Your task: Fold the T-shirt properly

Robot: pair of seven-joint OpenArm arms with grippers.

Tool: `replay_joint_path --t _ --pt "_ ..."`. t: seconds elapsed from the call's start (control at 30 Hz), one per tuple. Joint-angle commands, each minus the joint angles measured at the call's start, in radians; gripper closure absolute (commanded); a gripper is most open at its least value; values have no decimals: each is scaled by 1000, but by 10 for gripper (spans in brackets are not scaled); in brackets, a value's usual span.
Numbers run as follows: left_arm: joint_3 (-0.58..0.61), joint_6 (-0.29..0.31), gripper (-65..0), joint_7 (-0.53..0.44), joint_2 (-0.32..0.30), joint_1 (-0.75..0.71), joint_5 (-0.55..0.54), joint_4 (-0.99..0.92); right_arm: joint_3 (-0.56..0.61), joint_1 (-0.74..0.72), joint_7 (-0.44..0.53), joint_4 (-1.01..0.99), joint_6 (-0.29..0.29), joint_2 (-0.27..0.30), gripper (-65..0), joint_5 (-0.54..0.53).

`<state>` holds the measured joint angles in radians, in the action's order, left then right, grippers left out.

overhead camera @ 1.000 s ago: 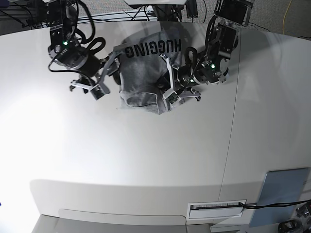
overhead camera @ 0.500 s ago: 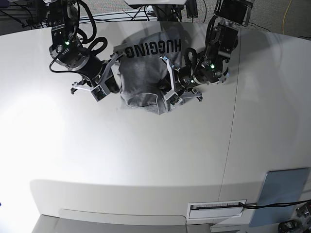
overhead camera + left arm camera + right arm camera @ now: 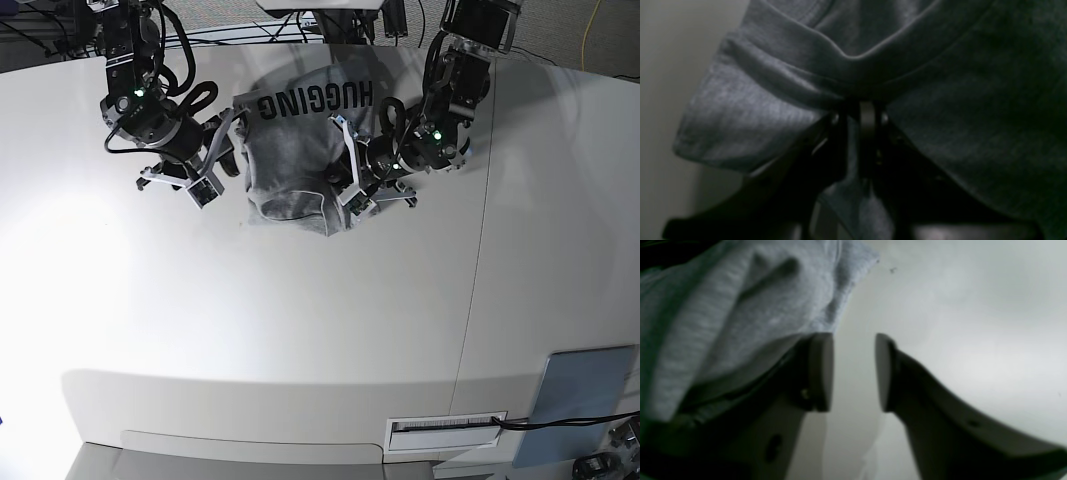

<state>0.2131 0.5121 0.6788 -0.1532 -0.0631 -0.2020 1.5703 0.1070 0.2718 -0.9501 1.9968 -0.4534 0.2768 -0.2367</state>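
The left gripper point(image 3: 864, 115) is pinched tight on a fold of the T-shirt point(image 3: 295, 165). The right gripper point(image 3: 853, 371) stands with jaws apart, gripping nothing, beside the cloth's edge.

Heather-grey T-shirt point(image 3: 295, 160) with black block lettering "HUGGING" lies on a plain white table point(image 3: 300, 320).

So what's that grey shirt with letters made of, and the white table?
The heather-grey short-sleeved T-shirt looks like soft knit cotton: matte, speckled weave, floppy folds. The smooth white table seems a hard laminate or plastic; it reflects light softly, though the exact material is unclear.
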Motion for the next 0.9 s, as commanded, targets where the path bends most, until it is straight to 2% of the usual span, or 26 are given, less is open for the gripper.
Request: replay_joint_path --t 0.0,0.17,0.47,0.57,0.67,0.77,0.87 --pt "-2 0 -79 -14 0 11 -6 15 -4 -8 24 17 -5 6 -246 -10" --pt "-2 0 -79 -13 0 11 -6 15 -4 -8 76 17 -6 5 -249 -86" --pt "-2 0 -79 -14 0 11 -7 15 -3 -9 275 -151 -2 3 -249 -85" --pt "-2 0 -79 -14 0 11 -7 15 -3 -9 286 -162 -12 3 -249 -108" --pt "-2 1 -79 -14 1 11 -7 15 -3 -9 290 -162 -53 3 -244 -134" --pt "-2 1 -79 -14 1 11 -7 15 -3 -9 299 -162 -56 3 -193 -134" --pt "-2 0 -79 -14 1 11 -7 15 -3 -11 331 -162 -56 3 -193 -134"
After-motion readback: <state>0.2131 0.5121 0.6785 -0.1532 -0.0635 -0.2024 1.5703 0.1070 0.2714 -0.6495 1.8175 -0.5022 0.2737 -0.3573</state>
